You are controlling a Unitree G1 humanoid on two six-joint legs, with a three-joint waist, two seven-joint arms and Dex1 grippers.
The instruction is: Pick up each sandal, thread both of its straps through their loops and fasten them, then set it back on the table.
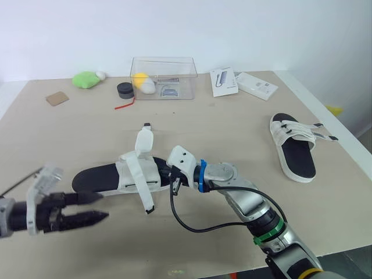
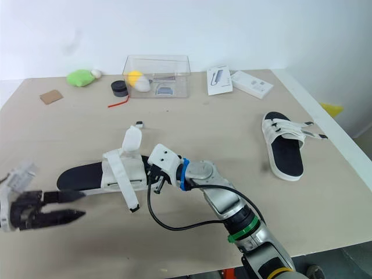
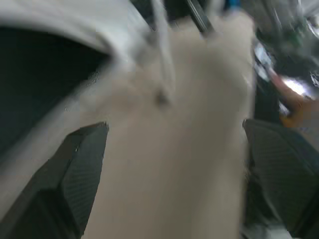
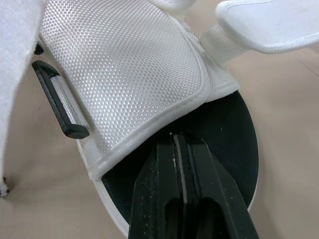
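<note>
**Near sandal: straps loose, mid-table**

Near sandal (image 1: 125,174): on the table (image 1: 232,128), long axis 9-to-3 o'clock.
Right gripper (image 4: 174,139): fingers pressed together, on the insole just short of the mesh upper, at the 3 o'clock end.
Left gripper (image 1: 104,206): spread, empty, just beside the 9 o'clock end.
Clear box (image 1: 186,75), 12 o'clock: yellow ball (image 1: 139,78), white piece (image 1: 148,86).

Beige table (image 1: 232,133): open-strapped sandal (image 1: 96,177) near centre, second sandal (image 1: 293,145) right, clear box (image 1: 183,72) far centre, green toy (image 1: 85,79) and cardboard square (image 1: 57,98) far left, white packages (image 1: 256,85) far right.

Sandal (image 4: 129,74) cut off in right wrist view.
</note>
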